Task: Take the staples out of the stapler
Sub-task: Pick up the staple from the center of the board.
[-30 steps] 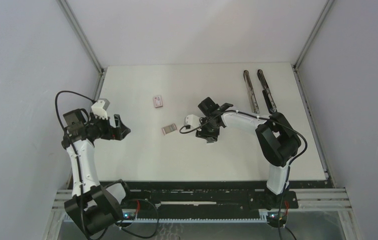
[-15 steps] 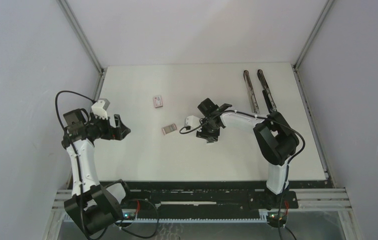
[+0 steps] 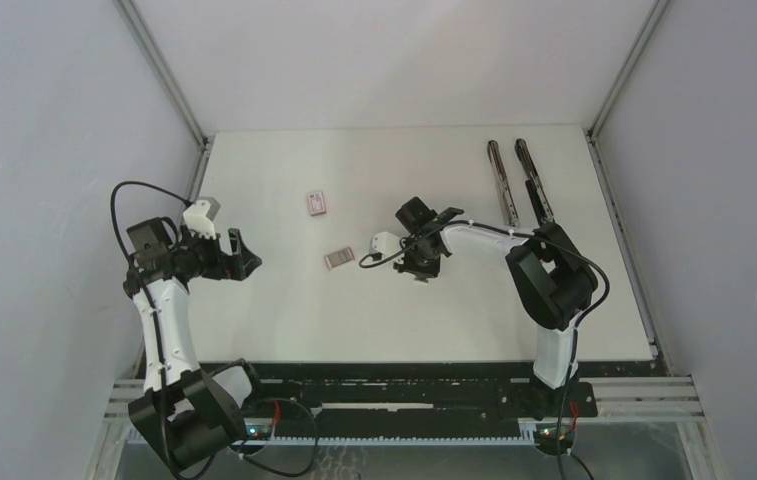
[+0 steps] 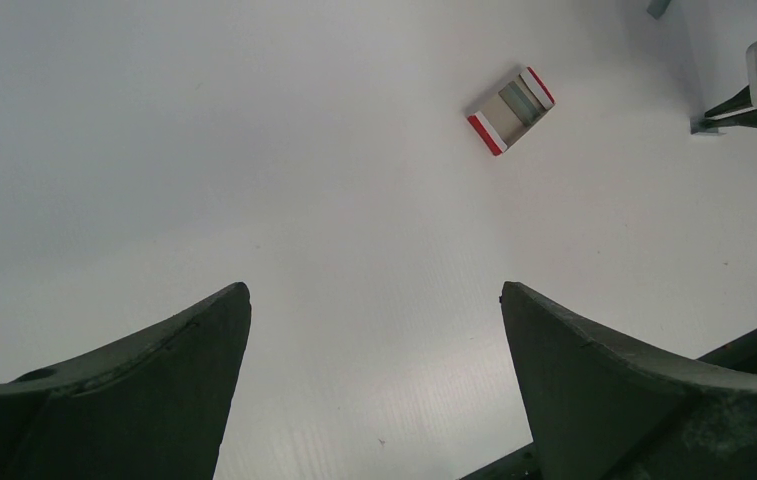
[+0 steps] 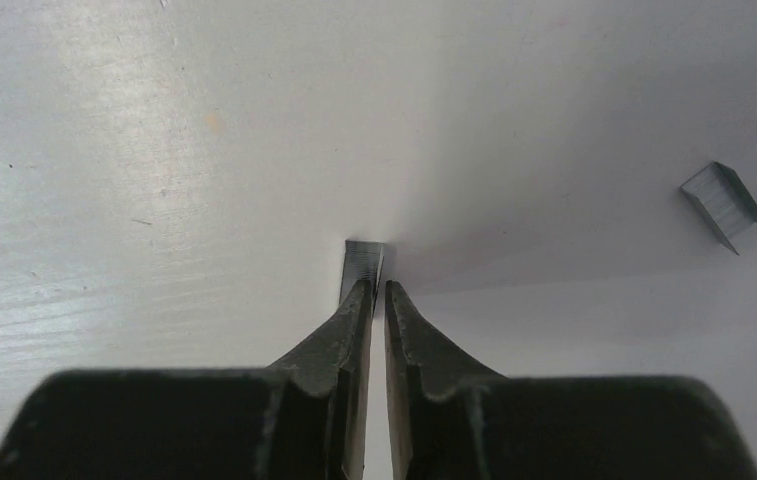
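This is a robot lab cell. Plain grey walls (image 3: 44, 90) box in a white table (image 3: 284, 320) (metal framing (image 3: 162, 70) at the corners), with a slotted rail (image 3: 644, 398) in front.

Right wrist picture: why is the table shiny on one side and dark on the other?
Right wrist view: light glares off the table at upper left, grey shadow covers the lower right, the staples at the right gripper's tips look sharp. Top view: even light, no glare.

White table (image 3: 284, 310). Carries a splayed-open stapler (image 3: 520, 180) at the far right, a small white-and-red box (image 3: 317, 203) left of centre and a second flat box (image 3: 338, 259) nearer. Bears short silvery staples (image 5: 722, 203) too, one strip (image 5: 362, 262) seemingly pinched, not lying free.
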Robot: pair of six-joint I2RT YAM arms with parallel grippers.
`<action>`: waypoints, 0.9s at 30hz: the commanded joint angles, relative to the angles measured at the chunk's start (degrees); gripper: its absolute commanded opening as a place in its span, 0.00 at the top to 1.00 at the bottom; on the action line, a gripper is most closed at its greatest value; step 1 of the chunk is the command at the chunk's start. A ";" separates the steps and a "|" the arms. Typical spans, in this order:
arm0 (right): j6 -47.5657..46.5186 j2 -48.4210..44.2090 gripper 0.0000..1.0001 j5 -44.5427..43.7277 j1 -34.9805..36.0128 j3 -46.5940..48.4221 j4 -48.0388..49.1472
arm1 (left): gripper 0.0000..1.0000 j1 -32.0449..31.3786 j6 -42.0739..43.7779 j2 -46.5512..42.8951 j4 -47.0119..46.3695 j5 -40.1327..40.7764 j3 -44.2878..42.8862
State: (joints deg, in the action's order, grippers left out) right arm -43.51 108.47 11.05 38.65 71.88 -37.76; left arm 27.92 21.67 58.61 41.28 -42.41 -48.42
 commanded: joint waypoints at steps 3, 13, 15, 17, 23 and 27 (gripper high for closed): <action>0.57 -0.01 1.00 1.03 0.11 1.54 -0.58 | 0.00 0.24 1.22 -0.05 -0.63 -1.71 1.13; 5.52 -0.24 1.00 3.66 0.04 5.91 -3.94 | 0.00 0.20 1.27 0.08 -0.63 -1.62 1.11; 7.60 -0.27 1.00 3.04 0.17 7.23 -3.96 | 0.00 0.20 1.35 0.16 -0.65 -1.54 1.05; 11.46 0.22 1.00 1.74 0.56 9.10 -4.50 | 0.00 0.12 1.27 0.20 -0.67 -1.51 1.05; 21.42 2.38 1.00 -0.61 2.03 17.13 -7.58 | 0.00 0.20 1.10 0.14 -0.72 -1.03 1.10; 28.13 3.32 1.00 -5.74 3.21 20.73 -7.51 | 0.00 0.16 0.92 -0.20 -0.95 -0.61 1.16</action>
State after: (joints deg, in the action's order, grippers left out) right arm -24.62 111.04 9.87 40.47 88.31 -44.45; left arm 27.92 21.69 58.96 41.28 -42.33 -48.42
